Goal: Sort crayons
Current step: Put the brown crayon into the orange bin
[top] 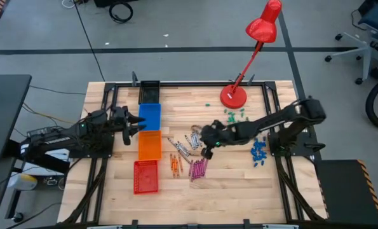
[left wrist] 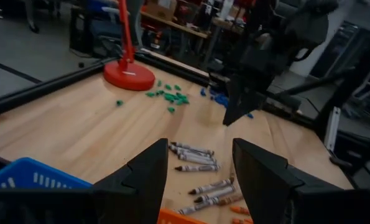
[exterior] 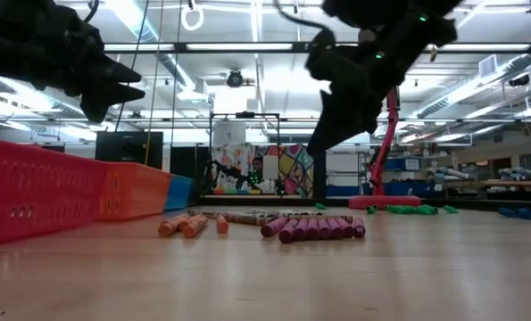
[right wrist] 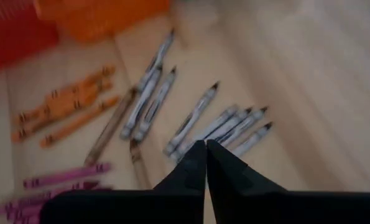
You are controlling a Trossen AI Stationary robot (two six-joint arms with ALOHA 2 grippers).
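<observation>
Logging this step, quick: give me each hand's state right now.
Left hand: open, empty, by the blue bin.
Right hand: closed, empty, above the grey crayons.

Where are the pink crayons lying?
In the high view, the pink crayons lie mid-table, right of the orange crayons and just below the right gripper.

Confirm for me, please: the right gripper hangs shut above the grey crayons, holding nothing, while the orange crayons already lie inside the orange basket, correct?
Not quite. The orange crayons lie on the bare table beside the orange basket, not inside it, as the high view shows. The rest holds: the right gripper hangs shut and empty above the grey crayons.
</observation>
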